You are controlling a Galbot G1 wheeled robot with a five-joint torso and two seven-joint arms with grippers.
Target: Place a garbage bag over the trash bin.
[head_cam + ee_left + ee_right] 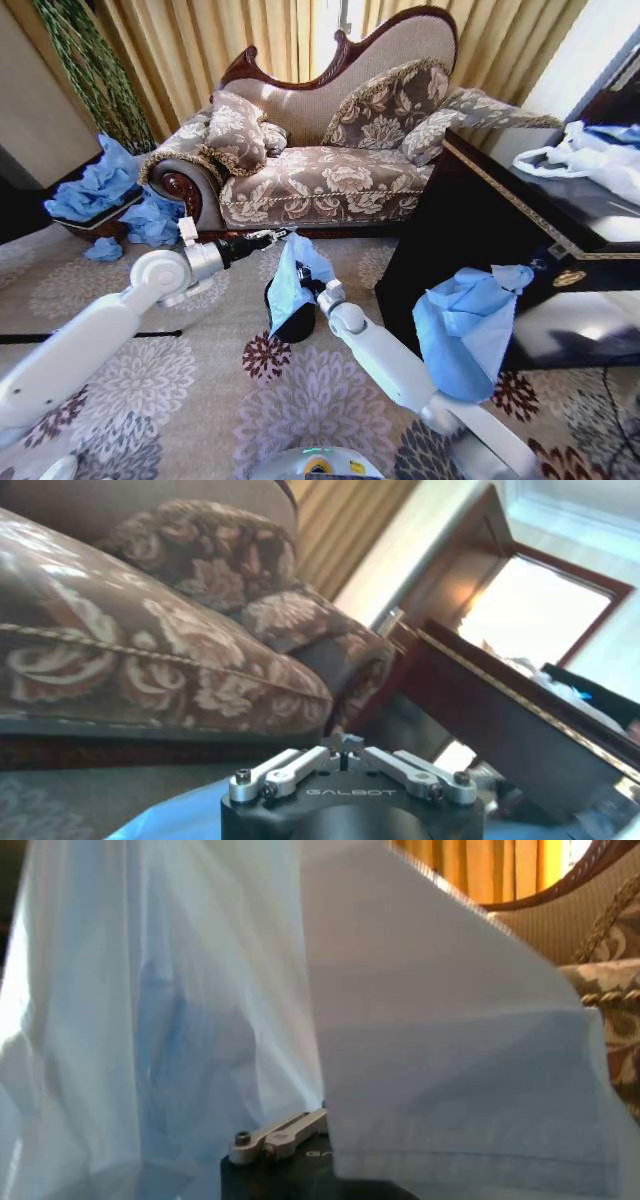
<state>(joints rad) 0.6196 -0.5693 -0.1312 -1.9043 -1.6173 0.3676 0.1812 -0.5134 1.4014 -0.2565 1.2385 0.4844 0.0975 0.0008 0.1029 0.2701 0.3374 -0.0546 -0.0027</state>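
The black trash bin [291,323] stands on the carpet in front of the sofa, tilted. The light-blue garbage bag [293,272] drapes over its top and front, hiding most of it. My right gripper [311,289] is pressed into the bag's right side at the bin's rim. In the right wrist view the garbage bag [200,1005] hangs over the camera, and my right gripper [325,1114] is shut on it. My left gripper [280,236] holds the bag's top corner, and in the left wrist view this gripper [344,744] is shut with a bit of the bag between its tips.
The patterned sofa [320,180] stands close behind the bin. A dark wooden table [500,220] is at the right, with another blue bag [465,320] hanging at its front and a white bag [575,155] on top. A bunch of blue bags [95,190] lies at the left.
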